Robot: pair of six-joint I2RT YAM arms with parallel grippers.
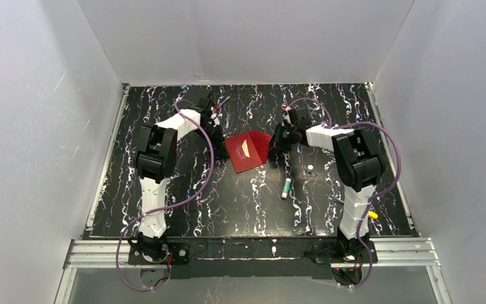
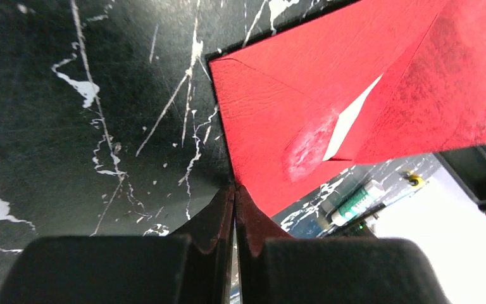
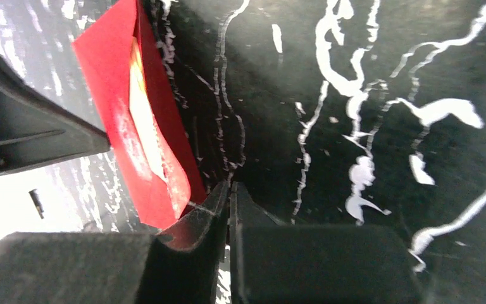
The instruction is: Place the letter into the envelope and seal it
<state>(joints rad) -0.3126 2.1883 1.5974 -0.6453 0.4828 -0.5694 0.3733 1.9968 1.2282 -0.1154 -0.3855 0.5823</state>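
The red envelope [image 1: 248,152] is near the middle of the black marbled table, between my two grippers. Its flap [image 2: 443,95] is still open, leaving a white sliver of the letter [image 2: 348,123] showing in the opening. The same sliver shows in the top view [image 1: 246,149] and the right wrist view [image 3: 142,120]. My left gripper [image 2: 235,185] is shut on the envelope's left edge [image 2: 259,126], at a corner. My right gripper [image 3: 230,185] is shut at the opposite edge of the envelope [image 3: 117,69], whose red paper runs in at the fingertips.
A green-and-white glue stick [image 1: 286,188] lies on the table in front of the envelope, also visible past the envelope's edge [image 2: 354,204]. A small white item [image 1: 309,168] sits beside the right arm. White walls enclose the table on three sides.
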